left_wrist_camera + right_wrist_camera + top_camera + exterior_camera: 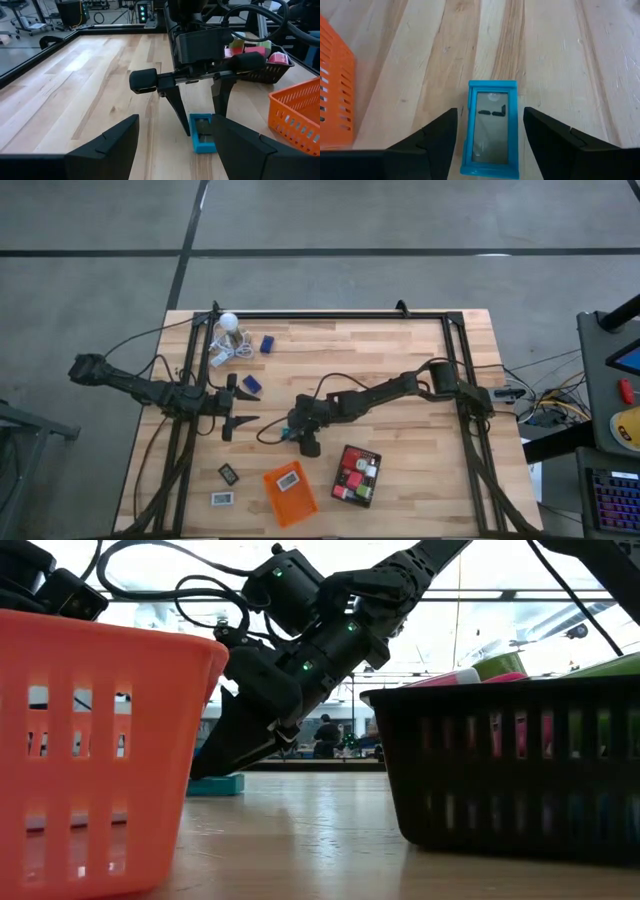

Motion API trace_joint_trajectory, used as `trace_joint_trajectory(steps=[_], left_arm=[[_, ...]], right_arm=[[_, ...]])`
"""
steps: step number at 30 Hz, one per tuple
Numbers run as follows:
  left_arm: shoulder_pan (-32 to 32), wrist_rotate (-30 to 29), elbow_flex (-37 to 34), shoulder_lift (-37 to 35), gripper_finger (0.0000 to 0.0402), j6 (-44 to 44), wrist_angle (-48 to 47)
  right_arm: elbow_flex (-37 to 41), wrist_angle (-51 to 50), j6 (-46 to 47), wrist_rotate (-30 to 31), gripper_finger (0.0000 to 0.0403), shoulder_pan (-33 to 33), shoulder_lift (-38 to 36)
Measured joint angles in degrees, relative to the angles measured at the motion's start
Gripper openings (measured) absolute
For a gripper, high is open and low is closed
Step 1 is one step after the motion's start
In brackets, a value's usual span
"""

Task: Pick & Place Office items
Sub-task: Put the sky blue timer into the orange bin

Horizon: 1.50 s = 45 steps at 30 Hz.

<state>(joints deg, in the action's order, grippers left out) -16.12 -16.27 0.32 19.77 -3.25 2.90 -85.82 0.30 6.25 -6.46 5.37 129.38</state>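
From above, the right gripper stood mid-table over a teal-and-white box, the orange tray just toward the front edge. The left gripper waited nearby, fingers apart. At table height, the box lay flat on the wood between both trays. The right wrist view showed the fingers spread, flanking the box without contact, bare wood beyond.

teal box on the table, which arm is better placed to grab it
Right. Its end effector is open with fingers either side of the teal box, which lies flat on the table. The left end effector is open too, but apart from it.
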Motion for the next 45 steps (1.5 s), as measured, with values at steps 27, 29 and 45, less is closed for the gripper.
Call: trace_joint_trajectory(steps=[27, 29, 45], left_arm=[[0.02, 0.11, 0.00, 0.24, 0.0252, 0.00, 0.00], [0.02, 0.15, 0.00, 0.26, 0.0252, -0.02, 0.00], [0.00, 0.07, 0.00, 0.42, 0.0252, -0.02, 0.00]], right_arm=[[8.55, -1.45, -2.81, 0.39, 0.0219, -6.64, -20.78], [13.29, 5.21, -3.23, 0.42, 0.0219, -7.31, -23.74], [49.95, 21.16, 0.16, 7.44, 0.0219, -11.63, -53.25]])
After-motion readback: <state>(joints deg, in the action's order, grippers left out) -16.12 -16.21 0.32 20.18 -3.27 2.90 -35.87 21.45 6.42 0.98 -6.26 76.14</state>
